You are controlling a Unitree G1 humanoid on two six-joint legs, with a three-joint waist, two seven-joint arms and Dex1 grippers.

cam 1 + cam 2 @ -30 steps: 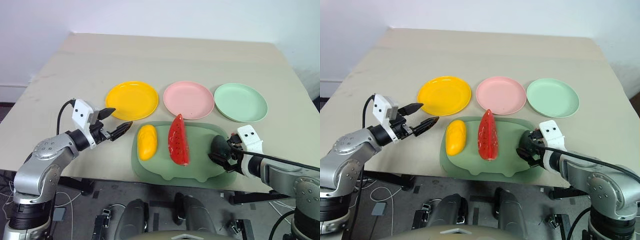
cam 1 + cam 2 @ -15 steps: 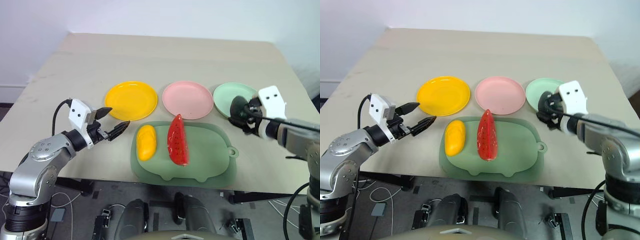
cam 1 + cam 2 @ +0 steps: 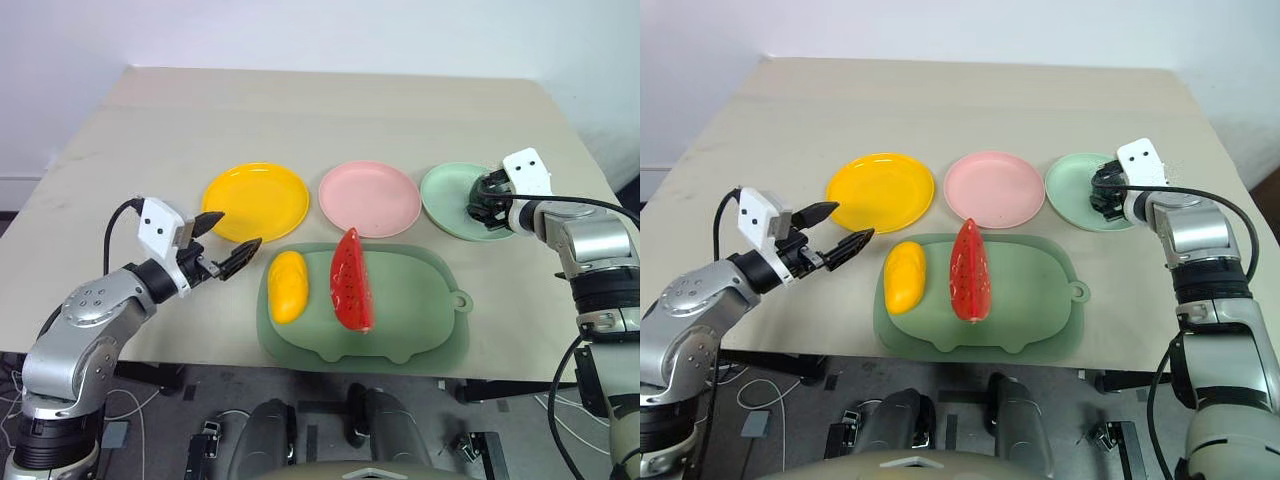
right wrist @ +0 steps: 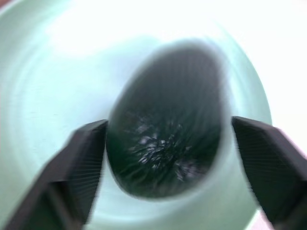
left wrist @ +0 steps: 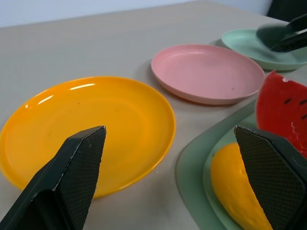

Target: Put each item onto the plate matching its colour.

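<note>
1. The counter (image 3: 330,115) is a beige, matte rectangular top; its far half is bare.
2. Three round shallow plates lie directly on the counter in a row across its middle, parallel to the near edge.
3. The yellow plate (image 3: 256,201) lies toward the left edge.
4. The pink plate (image 3: 369,196) lies in the centre of the row, just beside the yellow plate and apart from it.
5. The light green plate (image 3: 445,190) lies toward the right edge, just beside the pink plate.
6. A large rounded green mat (image 3: 410,315) lies flat at the near edge, centred, nearer than the plates, with a small ring tab toward the right edge.
</note>
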